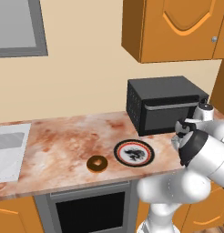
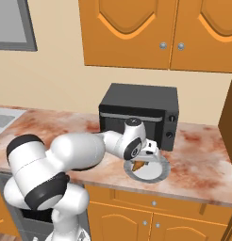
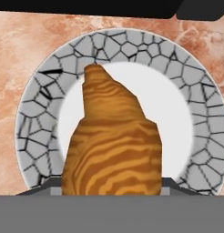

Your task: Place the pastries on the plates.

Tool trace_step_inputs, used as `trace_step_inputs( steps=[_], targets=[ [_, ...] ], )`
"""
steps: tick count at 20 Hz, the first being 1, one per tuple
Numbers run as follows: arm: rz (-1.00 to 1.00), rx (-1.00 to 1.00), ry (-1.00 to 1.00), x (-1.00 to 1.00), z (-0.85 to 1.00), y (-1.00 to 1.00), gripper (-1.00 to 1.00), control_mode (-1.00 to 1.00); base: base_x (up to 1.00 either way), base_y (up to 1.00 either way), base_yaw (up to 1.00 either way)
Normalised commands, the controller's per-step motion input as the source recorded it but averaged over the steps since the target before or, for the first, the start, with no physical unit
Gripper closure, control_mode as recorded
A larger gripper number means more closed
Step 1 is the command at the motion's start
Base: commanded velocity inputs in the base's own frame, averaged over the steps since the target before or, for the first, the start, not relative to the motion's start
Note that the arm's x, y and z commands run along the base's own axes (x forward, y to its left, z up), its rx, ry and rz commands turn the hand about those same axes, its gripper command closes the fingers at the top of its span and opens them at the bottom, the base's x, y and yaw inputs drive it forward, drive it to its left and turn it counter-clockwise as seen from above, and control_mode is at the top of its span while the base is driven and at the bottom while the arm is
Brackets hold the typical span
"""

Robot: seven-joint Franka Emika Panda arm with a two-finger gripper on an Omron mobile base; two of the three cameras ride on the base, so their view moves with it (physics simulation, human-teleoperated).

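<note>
My gripper [image 2: 140, 161] is shut on the golden-orange croissant [image 3: 111, 136], which hangs just over the pale grey plate [image 3: 177, 68] with a cracked-pattern rim. In the right base view the croissant [image 2: 138, 165] shows as an orange tip above that plate [image 2: 158, 175], in front of the microwave. The brown glazed doughnut [image 1: 97, 163] lies on the counter to the left, beside the black-rimmed plate [image 1: 134, 152] with its red ring and dark-patterned white centre. That plate holds nothing. Whether the croissant touches the grey plate I cannot tell.
A black microwave [image 1: 166, 104] stands at the back of the marble counter [image 1: 63, 141], close behind the grey plate. A sink [image 1: 7, 148] lies at the far left. Wooden cabinets [image 2: 155, 33] hang overhead. An oven [image 1: 89, 211] sits below the counter.
</note>
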Motion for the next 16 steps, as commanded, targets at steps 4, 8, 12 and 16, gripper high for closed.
trace_step_inputs(
  steps=[4, 8, 12, 16],
  targets=[
    [0.01, -0.02, 0.00, 0.01, 0.00, -0.06, -1.00, -1.00, 0.00, 0.00, 0.00],
    [0.00, 0.00, 0.00, 0.00, 0.15, 0.00, -1.00, -1.00, 0.00, 0.00, 0.00],
    [0.00, 0.00, 0.00, -0.04, 0.39, 0.13, -1.00, -1.00, 0.00, 0.00, 0.00],
    [-0.03, 0.00, 0.03, -0.13, 0.42, 0.46, -1.00, -1.00, 0.00, 0.00, 0.00]
  ],
)
